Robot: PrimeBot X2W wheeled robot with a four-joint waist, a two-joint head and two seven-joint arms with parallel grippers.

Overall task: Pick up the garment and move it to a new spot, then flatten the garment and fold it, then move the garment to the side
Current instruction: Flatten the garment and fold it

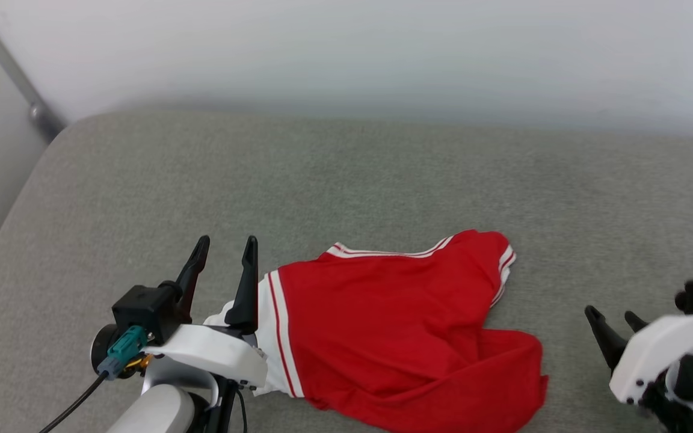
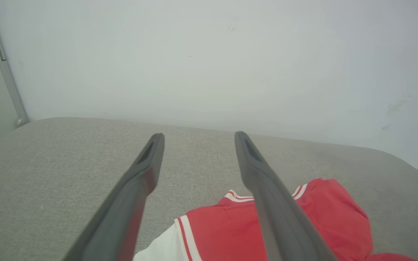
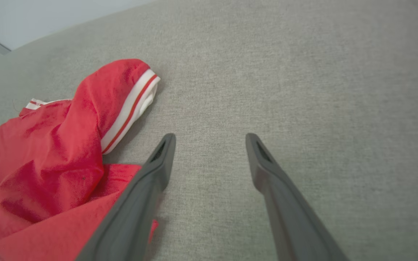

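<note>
Wall (image 1: 346, 48): pale and plain, rising behind the far edge of the surface.
Grey fabric surface (image 1: 382, 168): woven cloth with a rounded far-left corner, spanning the whole head view.
Garment (image 1: 394, 325): red, crumpled and partly doubled over on the near part of the surface, between the two grippers. A white sleeve with red stripes lies at its left end, and a striped cuff curls at its far right.
Left gripper (image 1: 226, 246): fingers spread wide with nothing between them. It is in the air, well above the white sleeve end, and one finger crosses the sleeve in the head view.
Right gripper (image 1: 610, 314): fingers parted and empty, over bare fabric just beside the garment's right edge.
Grey rail (image 1: 9, 72): slanting down the wall to the far-left corner.
</note>
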